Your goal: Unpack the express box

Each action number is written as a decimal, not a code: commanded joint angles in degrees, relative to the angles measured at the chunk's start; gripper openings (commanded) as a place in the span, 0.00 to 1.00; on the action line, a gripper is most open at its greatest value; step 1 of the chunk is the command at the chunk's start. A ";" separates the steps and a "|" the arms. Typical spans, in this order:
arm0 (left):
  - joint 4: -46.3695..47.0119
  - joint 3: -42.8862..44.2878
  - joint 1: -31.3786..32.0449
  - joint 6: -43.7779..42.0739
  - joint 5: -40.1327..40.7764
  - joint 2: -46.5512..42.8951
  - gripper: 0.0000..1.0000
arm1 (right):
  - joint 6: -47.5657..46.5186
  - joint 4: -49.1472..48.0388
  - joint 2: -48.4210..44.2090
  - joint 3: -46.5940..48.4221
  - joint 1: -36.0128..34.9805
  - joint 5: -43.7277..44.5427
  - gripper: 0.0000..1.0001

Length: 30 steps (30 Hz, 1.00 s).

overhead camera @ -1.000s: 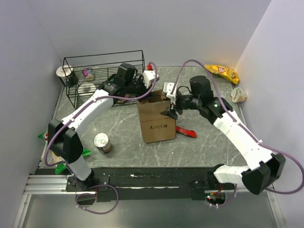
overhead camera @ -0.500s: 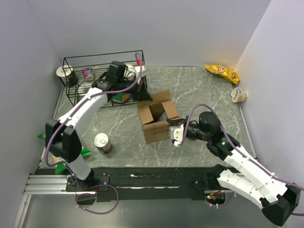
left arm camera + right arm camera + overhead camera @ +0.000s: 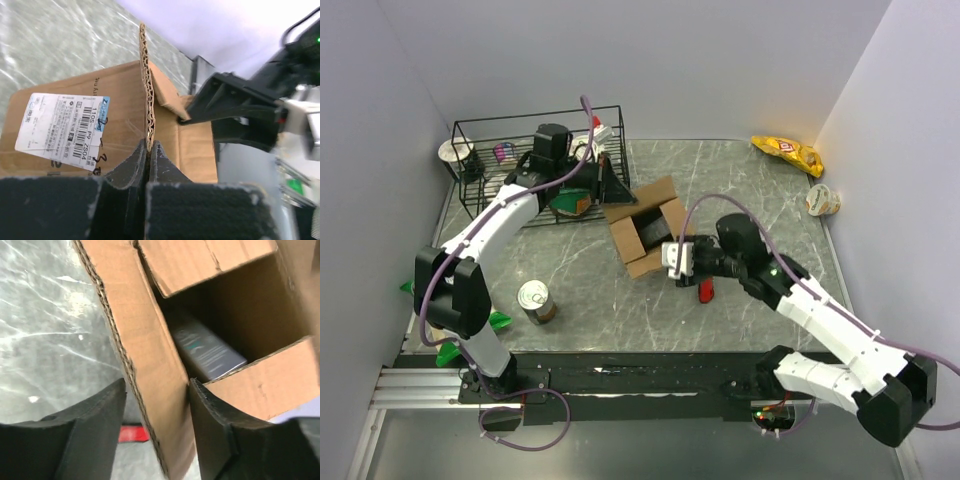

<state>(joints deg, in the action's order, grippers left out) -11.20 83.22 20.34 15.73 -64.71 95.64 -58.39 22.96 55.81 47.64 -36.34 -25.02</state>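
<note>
- Our left gripper [image 3: 148,146] is pressed together on the edge of one raised flap of the express box [image 3: 120,100]. The corrugated edge runs straight up from between its fingers.
- On the brown face beside that flap we see a white printed label [image 3: 65,131].
- Our right gripper [image 3: 156,386] has its jaws apart, astride an open flap of the box. One finger is inside the opening, close against the cardboard. The other is outside with a gap to the flap, so nothing is clamped.
- Inside the box, past the inner finger, lies a flat dark packet [image 3: 207,351].
- A small red item [image 3: 705,290] lies on the table [image 3: 760,210] just on the near side of the right gripper.
- The box sits mid-table with its top open, turned askew to the table edges. The flap we hold is on the far left, close to the black wire basket [image 3: 535,115].
- A tin can [image 3: 535,300] stands near-left of the box, well apart from it.
- A yellow snack bag [image 3: 785,150] lies in the far right corner, and a small cup [image 3: 822,200] lies by the right edge.
</note>
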 commanded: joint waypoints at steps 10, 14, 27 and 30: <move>-7.78 6.96 2.24 -10.80 16.35 -2.65 0.01 | 25.59 1.14 7.64 25.31 4.00 2.76 0.68; -7.52 5.99 4.62 -10.11 20.67 -2.91 0.01 | 27.19 -1.78 14.48 28.20 0.05 14.06 0.69; -4.88 0.45 5.41 -5.62 23.66 -5.28 0.01 | 25.97 -10.48 16.61 17.32 -2.78 33.54 0.68; -4.79 0.19 5.41 -5.62 23.58 -5.02 0.01 | 26.57 -9.70 16.26 18.45 -0.58 33.02 0.54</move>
<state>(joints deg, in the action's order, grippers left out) -17.30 84.40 25.80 9.54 -41.69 92.07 -31.86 17.63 74.67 64.75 -38.83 3.92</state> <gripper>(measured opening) 0.043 0.633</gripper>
